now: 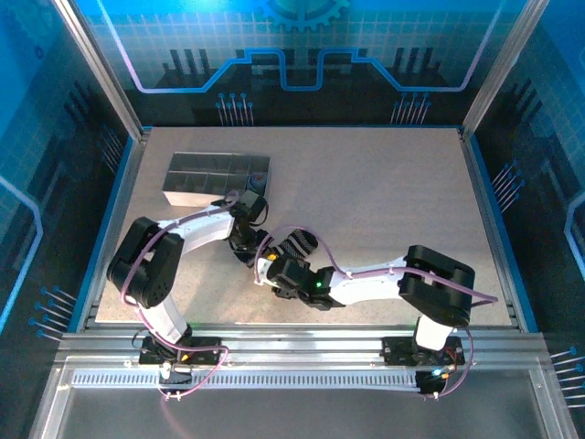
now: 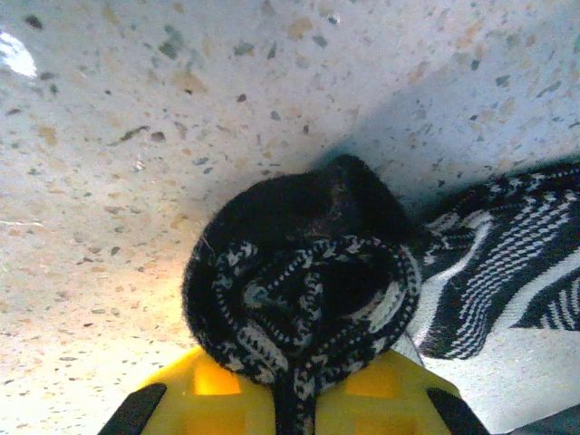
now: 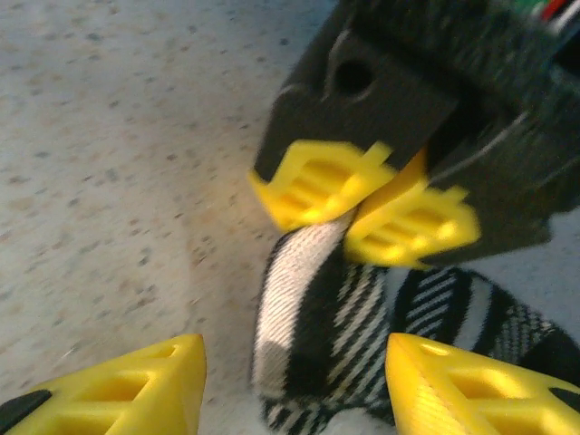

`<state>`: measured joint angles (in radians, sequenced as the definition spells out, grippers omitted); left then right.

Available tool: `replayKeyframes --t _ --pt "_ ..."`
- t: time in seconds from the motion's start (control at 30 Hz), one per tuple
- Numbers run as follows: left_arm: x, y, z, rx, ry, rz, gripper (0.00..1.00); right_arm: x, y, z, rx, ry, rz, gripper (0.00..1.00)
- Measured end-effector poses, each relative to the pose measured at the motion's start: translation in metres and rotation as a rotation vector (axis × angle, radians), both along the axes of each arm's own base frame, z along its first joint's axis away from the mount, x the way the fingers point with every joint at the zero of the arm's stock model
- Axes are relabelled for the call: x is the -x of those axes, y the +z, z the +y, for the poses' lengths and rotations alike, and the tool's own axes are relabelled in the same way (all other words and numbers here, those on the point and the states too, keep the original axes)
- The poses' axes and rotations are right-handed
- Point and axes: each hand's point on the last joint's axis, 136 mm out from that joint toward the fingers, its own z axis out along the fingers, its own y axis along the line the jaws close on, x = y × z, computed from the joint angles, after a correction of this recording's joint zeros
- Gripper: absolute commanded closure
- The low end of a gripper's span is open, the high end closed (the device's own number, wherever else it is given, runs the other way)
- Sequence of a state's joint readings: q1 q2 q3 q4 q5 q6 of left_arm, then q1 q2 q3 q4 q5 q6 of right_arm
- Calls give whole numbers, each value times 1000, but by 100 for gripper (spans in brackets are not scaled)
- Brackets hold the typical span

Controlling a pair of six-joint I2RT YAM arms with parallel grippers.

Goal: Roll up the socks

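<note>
Astride the black striped sock (image 3: 317, 317), right gripper (image 3: 294, 381), fingers parted, left gripper (image 2: 292, 399) clamped on its end.

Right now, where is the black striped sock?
Top view: the black striped sock lies mid-table, just nearer the arms than the grey tray. Its bunched end is pinched in the left tool, with the right tool open over it.
</note>
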<state>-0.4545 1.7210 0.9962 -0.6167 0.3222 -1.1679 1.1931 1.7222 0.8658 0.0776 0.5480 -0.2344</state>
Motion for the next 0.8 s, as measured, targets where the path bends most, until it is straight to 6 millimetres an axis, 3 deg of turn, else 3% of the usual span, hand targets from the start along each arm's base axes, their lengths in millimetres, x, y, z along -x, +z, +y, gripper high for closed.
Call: replayKeyframes --t 0.13,0.27,0.37,0.47,0.6,0.7,0.8 --pt "0 0 0 -3 0 7 100 -11 4 8 29 -2 -57 47" --pt "0 0 1 -8 2 8 100 -17 -4 9 66 -16 -61 61" --pt "-1 0 1 -8 2 2 87 -20 -17 10 86 -32 -26 83" --pt "-4 2 3 -8 15 -8 61 -21 -17 12 69 -52 0 98" --pt "-1 4 14 -11 79 4 25 -18 -18 16 12 -50 63 100" --pt "1 8 25 -11 140 17 13 -18 -22 12 -48 -64 144 100" --pt "0 19 33 0 187 20 9 -22 -26 5 -108 -96 220 100"
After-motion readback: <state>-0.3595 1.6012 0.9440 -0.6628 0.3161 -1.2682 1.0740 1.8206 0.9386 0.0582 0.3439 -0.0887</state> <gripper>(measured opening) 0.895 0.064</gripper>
